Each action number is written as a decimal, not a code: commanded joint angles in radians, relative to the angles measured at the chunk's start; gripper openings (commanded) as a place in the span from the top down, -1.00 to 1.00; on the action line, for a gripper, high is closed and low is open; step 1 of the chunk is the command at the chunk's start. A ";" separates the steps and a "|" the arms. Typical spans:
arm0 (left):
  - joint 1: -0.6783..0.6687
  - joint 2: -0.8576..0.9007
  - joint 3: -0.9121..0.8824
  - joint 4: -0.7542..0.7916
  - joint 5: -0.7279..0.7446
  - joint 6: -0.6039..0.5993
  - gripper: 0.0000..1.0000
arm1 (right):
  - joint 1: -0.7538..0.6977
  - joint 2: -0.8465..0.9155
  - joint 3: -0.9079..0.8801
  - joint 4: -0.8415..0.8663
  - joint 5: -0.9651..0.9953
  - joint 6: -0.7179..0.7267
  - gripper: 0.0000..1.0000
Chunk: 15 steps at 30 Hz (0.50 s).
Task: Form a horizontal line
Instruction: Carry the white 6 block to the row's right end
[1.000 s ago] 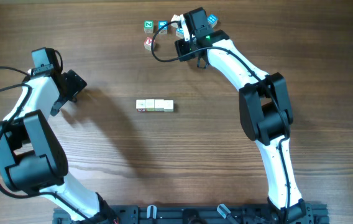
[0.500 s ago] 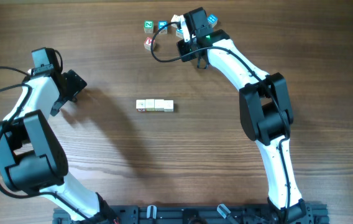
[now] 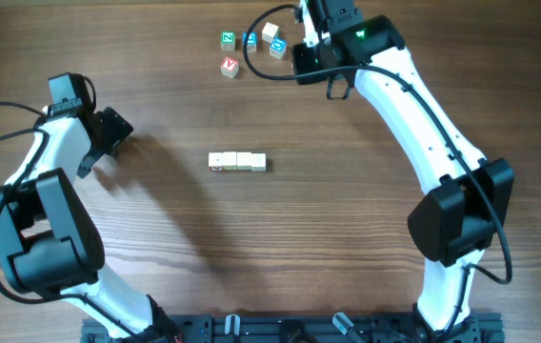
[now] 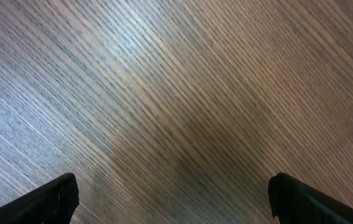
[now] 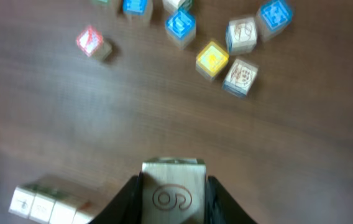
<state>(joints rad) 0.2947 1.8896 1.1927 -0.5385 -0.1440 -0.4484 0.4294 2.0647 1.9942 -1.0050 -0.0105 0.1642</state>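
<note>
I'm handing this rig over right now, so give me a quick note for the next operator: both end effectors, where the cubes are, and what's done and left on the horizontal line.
Left end effector: open and empty, over bare table on the left side.
Right end effector: shut on a pale cube, up by the loose coloured cubes at the far edge.
Horizontal line: a short row of pale cubes, edge to edge, mid-table.
Done: row started, next cube gripped.
Left: carry the held cube to one end of the row and set it flush, probably the right end, nearer that arm.
</note>
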 commanded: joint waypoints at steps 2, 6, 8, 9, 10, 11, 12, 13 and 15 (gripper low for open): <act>-0.001 0.007 -0.003 0.001 0.001 -0.009 -1.00 | 0.003 0.006 -0.006 -0.150 -0.042 0.108 0.57; -0.001 0.007 -0.003 0.001 0.001 -0.009 -1.00 | 0.005 0.015 -0.007 -0.241 -0.043 0.231 0.57; -0.001 0.007 -0.003 0.001 0.001 -0.009 -1.00 | 0.019 0.015 -0.007 -0.254 -0.043 0.232 0.57; -0.001 0.007 -0.003 0.001 0.001 -0.009 -1.00 | 0.029 0.015 -0.007 -0.260 -0.042 0.232 0.57; -0.001 0.007 -0.003 0.001 0.001 -0.009 -1.00 | 0.035 0.015 -0.007 -0.263 -0.042 0.232 0.57; -0.001 0.007 -0.003 0.001 0.001 -0.009 -1.00 | 0.042 0.015 -0.008 -0.265 -0.042 0.232 0.57; -0.001 0.007 -0.003 0.001 0.001 -0.009 -1.00 | 0.046 0.015 -0.015 -0.265 -0.042 0.235 0.57; -0.001 0.007 -0.003 0.001 0.001 -0.009 -1.00 | 0.049 0.015 -0.031 -0.264 -0.042 0.257 0.57; -0.001 0.007 -0.003 0.001 0.001 -0.009 -1.00 | 0.049 0.015 -0.103 -0.240 -0.047 0.291 0.56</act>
<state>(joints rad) 0.2947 1.8896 1.1927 -0.5377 -0.1440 -0.4484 0.4786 2.0651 1.9629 -1.2629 -0.0452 0.4046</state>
